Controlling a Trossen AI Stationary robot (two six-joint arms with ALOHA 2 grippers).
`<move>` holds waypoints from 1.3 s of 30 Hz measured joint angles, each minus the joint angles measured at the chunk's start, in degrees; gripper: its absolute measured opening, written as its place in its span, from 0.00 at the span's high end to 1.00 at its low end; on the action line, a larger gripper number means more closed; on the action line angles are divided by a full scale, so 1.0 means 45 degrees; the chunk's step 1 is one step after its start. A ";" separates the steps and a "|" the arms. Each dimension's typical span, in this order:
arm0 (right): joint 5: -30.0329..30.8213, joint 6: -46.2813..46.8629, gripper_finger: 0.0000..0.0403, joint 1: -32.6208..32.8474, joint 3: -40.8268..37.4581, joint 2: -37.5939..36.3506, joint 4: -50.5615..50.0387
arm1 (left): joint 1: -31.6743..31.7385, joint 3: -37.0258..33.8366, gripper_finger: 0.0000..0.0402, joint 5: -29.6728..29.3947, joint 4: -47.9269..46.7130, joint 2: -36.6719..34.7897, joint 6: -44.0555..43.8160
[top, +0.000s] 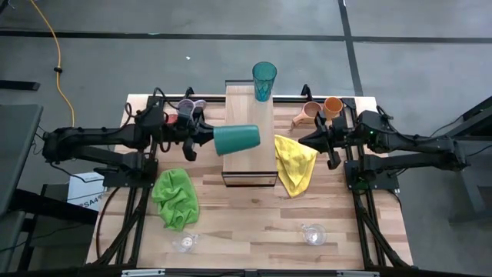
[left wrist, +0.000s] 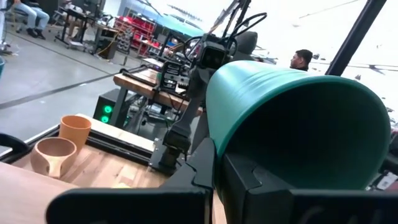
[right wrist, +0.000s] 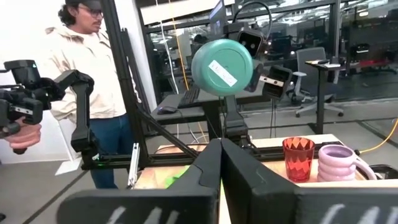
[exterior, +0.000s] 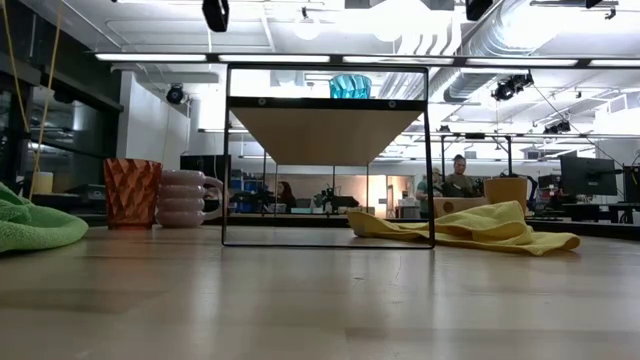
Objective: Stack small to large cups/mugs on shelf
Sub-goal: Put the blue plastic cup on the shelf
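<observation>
My left gripper [top: 206, 138] is shut on a teal tumbler [top: 237, 140] that lies on its side in the air over the left edge of the light-wood shelf [top: 250, 165]. A second teal tumbler [top: 264, 81] stands upright on the shelf's far end. My right gripper [top: 304, 139] is shut and empty, above the yellow cloth's far part. The amber tumbler [exterior: 131, 193] and the lavender mug [exterior: 185, 198] stand on the table at far left. The tan mug [top: 310, 114] and the orange cup [top: 333, 106] stand at far right. Two clear glasses [top: 184, 243] [top: 313, 234] stand near the front edge. My left gripper holds the teal tumbler by its wall at the rim [left wrist: 214, 146], one finger [left wrist: 261, 186] inside the mouth and one outside. The fingers come level from the table's left. The tumbler is lifted clear, on its side, its base [right wrist: 222, 67] toward the table's right.
A yellow cloth [top: 294, 163] lies right of the shelf and a green cloth [top: 175, 198] lies at front left. A person [right wrist: 87, 74] stands beyond the table's left side. Bare tabletop lies in front of the shelf between the two glasses.
</observation>
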 joint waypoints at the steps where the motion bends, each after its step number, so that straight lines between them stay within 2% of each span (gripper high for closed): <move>1: 0.0000 0.0152 1.00 0.0000 0.0000 0.0000 -0.0005 | 0.0000 0.0000 1.00 0.0041 -0.0048 -0.0041 -0.0008; 14: 0.0001 0.0511 1.00 -0.0005 0.0000 0.0005 -0.0029 | 0.0000 0.0010 1.00 -0.0268 -0.0244 -0.0151 -0.0513; 17: 0.0105 0.0511 1.00 -0.0005 0.0000 0.0005 -0.0101 | -0.0004 0.0617 1.00 -0.0960 -0.1619 -0.0138 -0.0773; 21: 0.0717 0.0466 1.00 -0.0006 0.0000 0.0005 -0.0345 | 0.0120 0.2871 1.00 -0.2929 -0.5831 0.0439 -0.0706; 23: 0.0812 0.0438 1.00 -0.0058 0.0000 0.0010 -0.0496 | 0.0663 0.4343 1.00 -0.3422 -0.8260 0.1052 -0.0603; 27: 0.0812 0.0503 1.00 -0.0162 0.0000 0.0010 -0.0692 | 0.2205 0.7634 1.00 -0.3382 -1.2706 0.2847 -0.0464; 30: 0.0817 0.0506 1.00 -0.0170 0.0000 0.0010 -0.0699 | 0.3507 0.9954 1.00 -0.2809 -1.5213 0.4479 -0.0061; 34: 0.0817 0.0511 1.00 -0.0165 0.0000 0.0010 -0.0699 | 0.5004 1.2822 1.00 -0.1709 -1.7707 0.6675 0.0480; 39: 0.0850 0.0824 1.00 -0.0165 0.0000 0.0010 -0.0711 | 0.6059 1.5986 1.00 -0.1584 -2.0164 0.9323 0.1029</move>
